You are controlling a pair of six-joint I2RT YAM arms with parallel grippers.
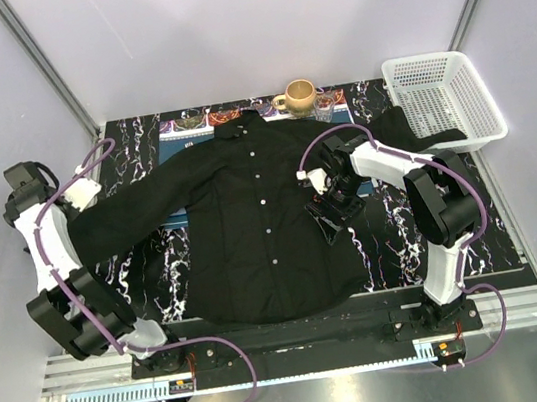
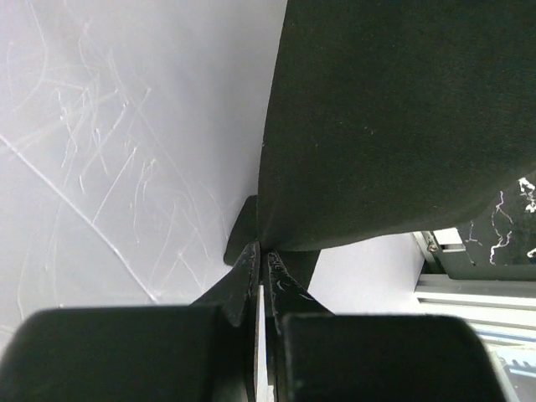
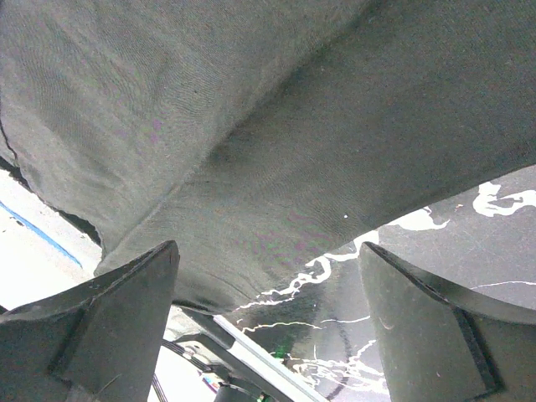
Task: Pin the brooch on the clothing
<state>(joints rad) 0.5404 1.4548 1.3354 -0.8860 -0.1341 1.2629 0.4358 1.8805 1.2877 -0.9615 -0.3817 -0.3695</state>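
Observation:
The black shirt (image 1: 252,224) lies spread front-up on the marble-patterned table (image 1: 385,234), with its row of white buttons down the middle. My left gripper (image 1: 89,194) is at the far left by the sleeve end. In the left wrist view its jaws (image 2: 261,255) are shut on the edge of the black sleeve fabric (image 2: 394,126), which is lifted off the table. My right gripper (image 1: 330,218) hovers over the shirt's right side, open and empty. In the right wrist view its fingers (image 3: 126,318) frame the shirt's fabric (image 3: 276,151) and hem. No brooch shows in any view.
A white mesh basket (image 1: 440,99) stands at the back right, with the shirt's other sleeve (image 1: 410,129) reaching toward it. A tan mug (image 1: 299,95) and a small glass (image 1: 324,104) stand to the right of the collar. A blue-edged mat (image 1: 177,132) lies under the shoulder. Walls close both sides.

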